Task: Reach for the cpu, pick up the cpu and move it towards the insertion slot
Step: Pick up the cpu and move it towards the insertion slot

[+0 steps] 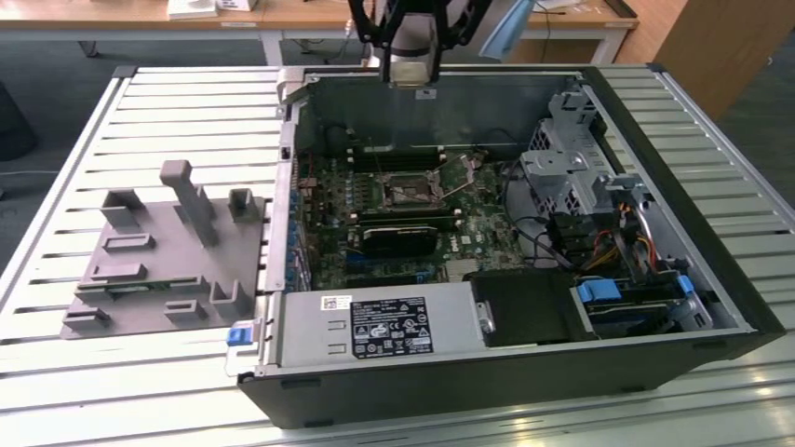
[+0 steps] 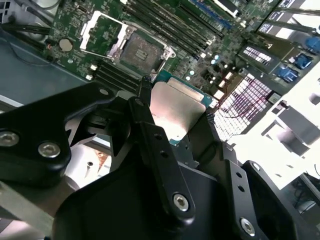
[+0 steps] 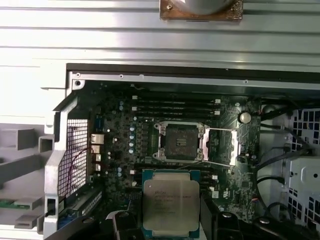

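Gripper (image 2: 175,120) clamped on the cpu (image 3: 170,203), which I'm holding above the open computer case (image 1: 695,307), near the insertion slot (image 3: 181,141).

Your hand (image 2: 172,125) is matte black, with thick angular links and long flat fingers (image 2: 155,145) fastened by round silver screws (image 2: 181,201).

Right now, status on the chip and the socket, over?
Gripper shut on the chip, held above the open computer case. Socket open, frame flipped aside, dark centre bare. Nothing between chip and socket.
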You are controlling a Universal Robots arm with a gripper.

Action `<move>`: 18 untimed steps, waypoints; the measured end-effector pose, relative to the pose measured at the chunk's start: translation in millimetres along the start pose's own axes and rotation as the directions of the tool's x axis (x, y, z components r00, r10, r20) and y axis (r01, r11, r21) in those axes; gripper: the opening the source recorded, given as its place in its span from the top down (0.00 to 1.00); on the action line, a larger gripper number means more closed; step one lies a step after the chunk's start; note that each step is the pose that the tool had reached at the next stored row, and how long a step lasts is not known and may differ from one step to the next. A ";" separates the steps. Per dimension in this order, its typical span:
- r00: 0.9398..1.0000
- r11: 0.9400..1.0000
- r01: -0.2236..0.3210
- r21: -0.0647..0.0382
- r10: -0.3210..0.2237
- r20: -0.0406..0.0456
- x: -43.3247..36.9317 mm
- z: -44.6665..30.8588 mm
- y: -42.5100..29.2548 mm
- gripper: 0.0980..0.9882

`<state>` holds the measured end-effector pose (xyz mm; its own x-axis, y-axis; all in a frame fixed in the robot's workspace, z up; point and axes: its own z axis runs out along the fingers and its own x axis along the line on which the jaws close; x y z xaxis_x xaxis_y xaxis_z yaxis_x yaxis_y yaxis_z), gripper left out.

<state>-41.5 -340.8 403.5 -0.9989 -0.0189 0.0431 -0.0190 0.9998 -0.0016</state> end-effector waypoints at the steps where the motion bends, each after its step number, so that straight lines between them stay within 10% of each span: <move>1: 1.000 1.000 0.000 0.000 0.000 0.000 -2.0 0.2 1.5 0.50; 18: 1.000 1.000 0.000 0.000 0.000 0.001 -13.2 2.1 8.5 0.50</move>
